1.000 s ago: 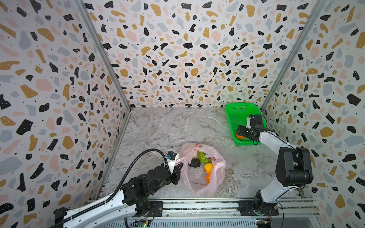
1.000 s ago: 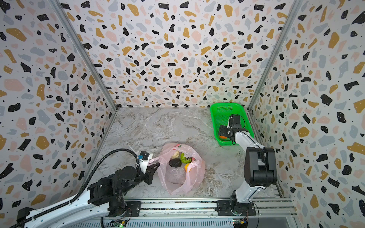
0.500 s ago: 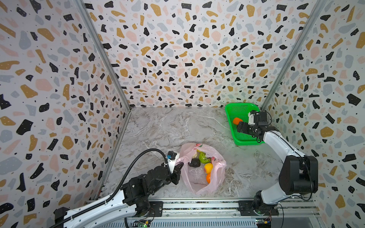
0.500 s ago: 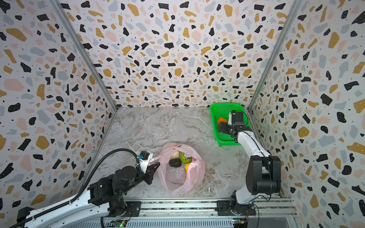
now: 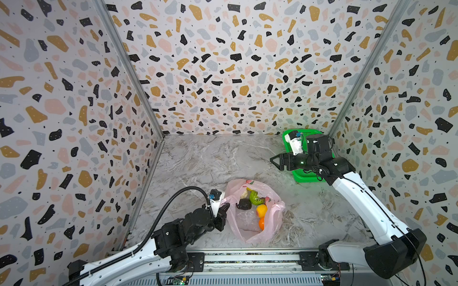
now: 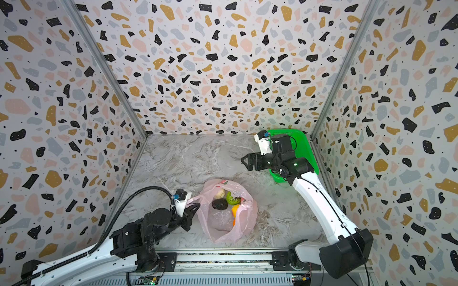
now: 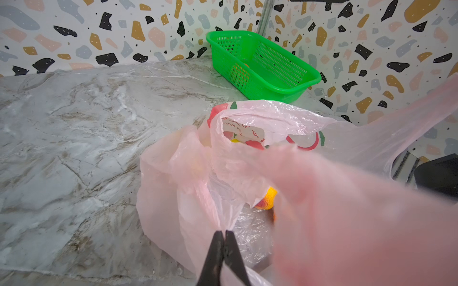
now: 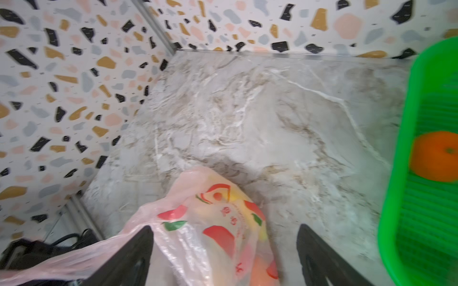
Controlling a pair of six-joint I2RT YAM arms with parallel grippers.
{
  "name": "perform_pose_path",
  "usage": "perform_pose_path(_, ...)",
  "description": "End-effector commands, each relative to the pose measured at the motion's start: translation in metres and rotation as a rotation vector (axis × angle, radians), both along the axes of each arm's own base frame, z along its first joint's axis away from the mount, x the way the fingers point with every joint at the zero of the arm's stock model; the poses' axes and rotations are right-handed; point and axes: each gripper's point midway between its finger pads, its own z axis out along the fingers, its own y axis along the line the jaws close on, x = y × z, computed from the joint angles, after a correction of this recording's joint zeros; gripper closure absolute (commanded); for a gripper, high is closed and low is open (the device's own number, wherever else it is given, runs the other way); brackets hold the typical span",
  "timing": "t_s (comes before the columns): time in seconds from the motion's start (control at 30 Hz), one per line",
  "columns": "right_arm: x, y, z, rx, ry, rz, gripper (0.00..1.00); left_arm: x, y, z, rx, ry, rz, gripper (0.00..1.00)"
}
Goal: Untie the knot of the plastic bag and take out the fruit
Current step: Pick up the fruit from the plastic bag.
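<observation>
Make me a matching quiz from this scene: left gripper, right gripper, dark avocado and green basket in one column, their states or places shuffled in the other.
Things:
1. left gripper
2. right gripper
3. dark avocado
4. green basket

States or places:
A. holds one tangerine
B. open, empty
C. shut on the edge of the plastic bag
D. lies inside the plastic bag

Pairs: 1-C, 2-B, 3-D, 4-A
</observation>
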Motion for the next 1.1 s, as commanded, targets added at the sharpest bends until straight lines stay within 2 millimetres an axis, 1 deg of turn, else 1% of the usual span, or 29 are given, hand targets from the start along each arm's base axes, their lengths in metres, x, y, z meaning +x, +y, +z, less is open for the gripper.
perform_pose_path(0.0,-0.026,0.016,0.003,-0.003,0.065,0.074,0.09,0.002,-0.004,0.018,-0.037,-0.046,-0.005,1.00)
perform_pose_path(0.27,-0.066,0.065,-0.017,-0.114,0.122,0.246,0.09,0.003,-0.003,0.020,-0.040,-0.051,0.001,1.00)
perform_pose_path(0.4,-0.082,0.083,-0.032,-0.169,0.134,0.299,0.10,0.003,-0.002,0.020,-0.042,-0.051,0.005,1.00)
perform_pose_path(0.53,-0.097,0.088,-0.049,-0.216,0.154,0.336,0.09,0.004,0.001,0.023,-0.044,-0.055,0.018,1.00)
perform_pose_path(0.63,-0.112,0.093,-0.054,-0.202,0.161,0.368,0.09,0.005,0.004,0.023,-0.034,-0.047,0.038,1.00)
perform_pose_path(0.67,-0.118,0.094,-0.059,-0.205,0.171,0.377,0.09,0.005,0.004,0.023,-0.034,-0.046,0.038,1.00)
perform_pose_path(0.73,-0.129,0.095,-0.073,-0.219,0.191,0.394,0.09,0.006,0.005,0.023,-0.042,-0.043,0.048,1.00)
perform_pose_path(0.83,-0.145,0.095,-0.101,-0.243,0.222,0.421,0.09,0.007,0.007,0.024,-0.055,-0.039,0.060,1.00)
perform_pose_path(0.93,-0.149,0.096,-0.124,-0.237,0.210,0.405,0.10,0.007,0.007,0.021,-0.066,-0.030,0.067,1.00)
perform_pose_path(1.07,-0.142,0.099,-0.149,-0.252,0.186,0.348,0.11,0.005,0.004,0.015,-0.072,-0.015,0.059,1.00)
